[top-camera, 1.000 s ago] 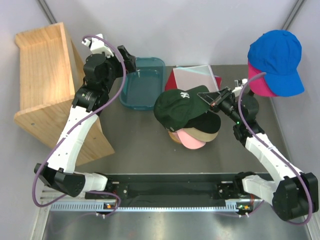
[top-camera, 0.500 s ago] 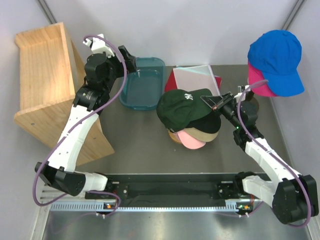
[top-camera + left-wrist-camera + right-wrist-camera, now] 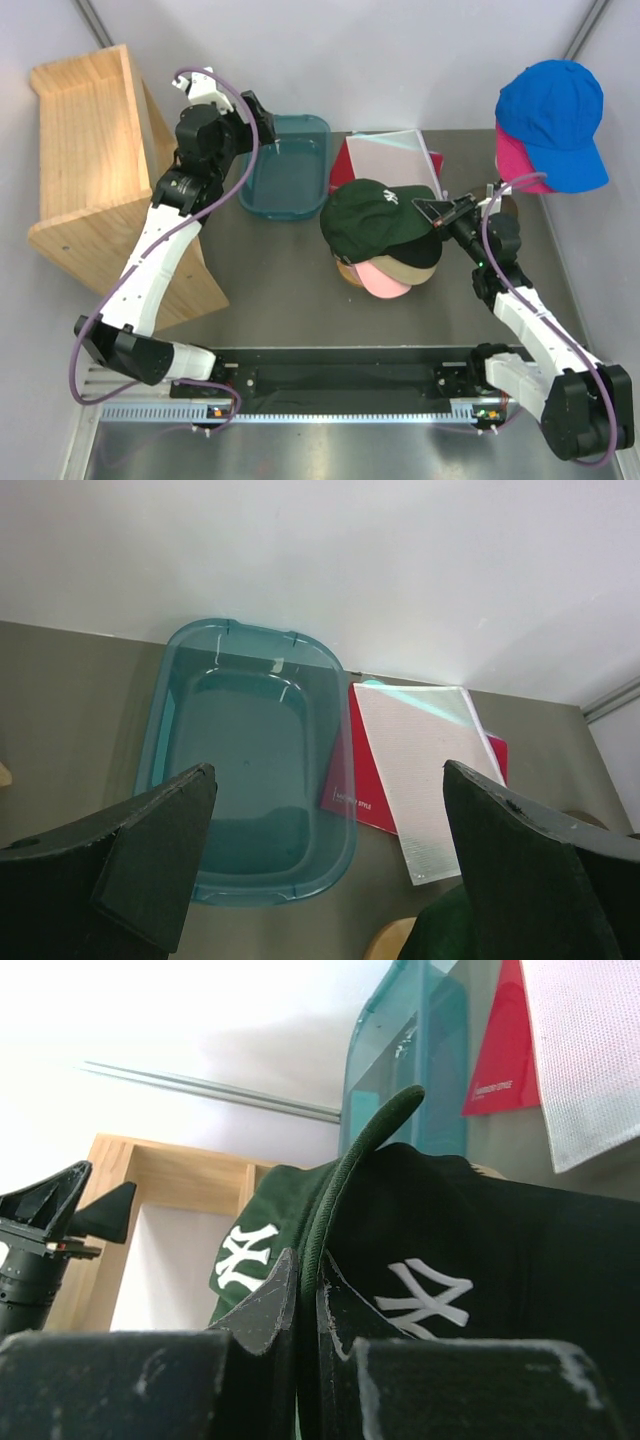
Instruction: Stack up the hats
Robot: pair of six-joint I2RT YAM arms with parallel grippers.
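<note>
A dark green cap (image 3: pixel 372 215) sits on top of a pile, over a black cap (image 3: pixel 418 252), a tan cap (image 3: pixel 402 272) and a light pink cap (image 3: pixel 383 285). My right gripper (image 3: pixel 433 210) is shut on the green cap's brim at the pile's right side. In the right wrist view the brim edge (image 3: pixel 345 1170) runs up from between the fingers of my right gripper (image 3: pixel 308 1282), with the green crown (image 3: pixel 250 1250) to the left and the black cap (image 3: pixel 480 1250) to the right. A bright blue cap (image 3: pixel 553 112) sits over a magenta cap (image 3: pixel 516 165) at the far right. My left gripper (image 3: pixel 258 118) is open and empty above the teal bin.
A teal plastic bin (image 3: pixel 285 165) (image 3: pixel 250 740) stands at the back centre. A red folder (image 3: pixel 345 770) under a white mesh sheet (image 3: pixel 420 760) lies beside it. A wooden shelf (image 3: pixel 90 150) stands on the left. What the blue and magenta caps rest on is hidden.
My right gripper has pulled the green cap to the right by its brim, so it sits more squarely over the pile. The left arm has shifted slightly right.
</note>
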